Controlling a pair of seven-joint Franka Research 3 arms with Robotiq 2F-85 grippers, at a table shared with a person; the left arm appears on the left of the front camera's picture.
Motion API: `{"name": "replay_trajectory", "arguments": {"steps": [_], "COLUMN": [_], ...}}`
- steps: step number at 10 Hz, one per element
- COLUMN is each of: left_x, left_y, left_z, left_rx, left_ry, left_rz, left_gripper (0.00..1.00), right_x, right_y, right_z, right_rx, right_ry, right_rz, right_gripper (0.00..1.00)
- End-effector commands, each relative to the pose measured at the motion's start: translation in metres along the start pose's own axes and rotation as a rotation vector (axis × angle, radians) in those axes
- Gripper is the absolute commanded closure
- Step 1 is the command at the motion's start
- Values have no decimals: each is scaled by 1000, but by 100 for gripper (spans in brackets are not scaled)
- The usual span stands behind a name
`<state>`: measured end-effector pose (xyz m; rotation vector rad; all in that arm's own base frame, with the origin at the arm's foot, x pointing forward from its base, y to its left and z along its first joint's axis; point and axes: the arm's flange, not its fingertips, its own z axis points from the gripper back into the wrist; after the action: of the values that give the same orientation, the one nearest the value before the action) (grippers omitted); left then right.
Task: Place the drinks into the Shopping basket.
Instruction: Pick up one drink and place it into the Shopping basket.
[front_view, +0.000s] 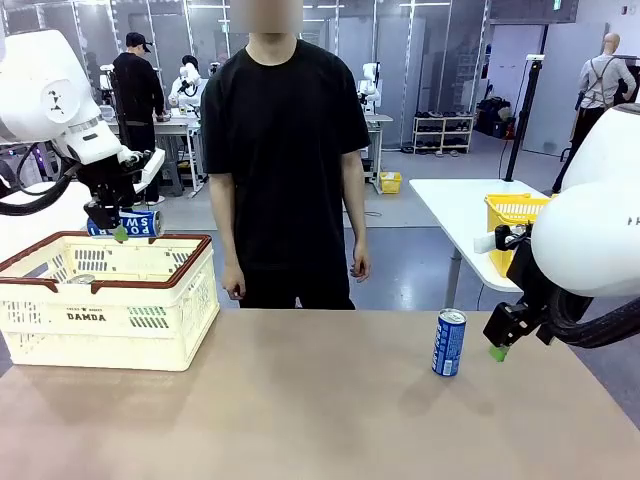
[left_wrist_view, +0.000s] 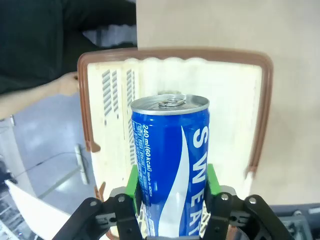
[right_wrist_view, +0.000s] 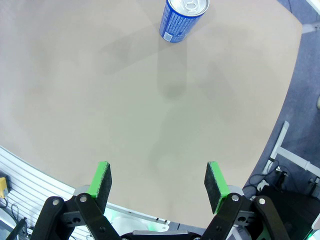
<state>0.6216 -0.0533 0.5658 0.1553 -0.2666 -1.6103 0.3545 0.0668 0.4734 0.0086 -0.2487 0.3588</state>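
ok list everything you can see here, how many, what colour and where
cans: three, two seen to be blue with silver tops; held can above the basket, standing can upright on the table's right side, another inside the basket, its silver end showing
basket: one, cream with brown rim, table's left end
table: one, tan
yellow basket: one, on the side table, white, behind right
person: one, black shirt, standing at the far side
left claw: shut on the held can
right claw: open, over bare table, apart from the standing can
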Motion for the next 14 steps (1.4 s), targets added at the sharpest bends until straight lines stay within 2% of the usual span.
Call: {"name": "replay_trajectory", "arguments": {"steps": [1,5,6,7,12,14], "left_x": [-7,-13,-16,-10,-9,-24], "left_y": [33,42,37,33,35,58], "left_z": [-3,-23,-2,-34,-38,-69], "left_rx": [-66,-106,-76,-105,-113,-149], "left_ry": [19,-5,-25,10,4,2], "left_rz": [5,23,14,5,2,36], "left_gripper": [43,43,43,43,43,43], "right_x": [0,0,0,0,0,0], "right_y": [0,0,0,0,0,0], "right_z": [0,0,0,0,0,0], "right_rx": [6,6,6,6,6,6], "right_ry": [1,1,1,1,1,1], "right_rz": [5,5,5,5,5,5], "right_gripper": [7,7,7,7,7,7]}}
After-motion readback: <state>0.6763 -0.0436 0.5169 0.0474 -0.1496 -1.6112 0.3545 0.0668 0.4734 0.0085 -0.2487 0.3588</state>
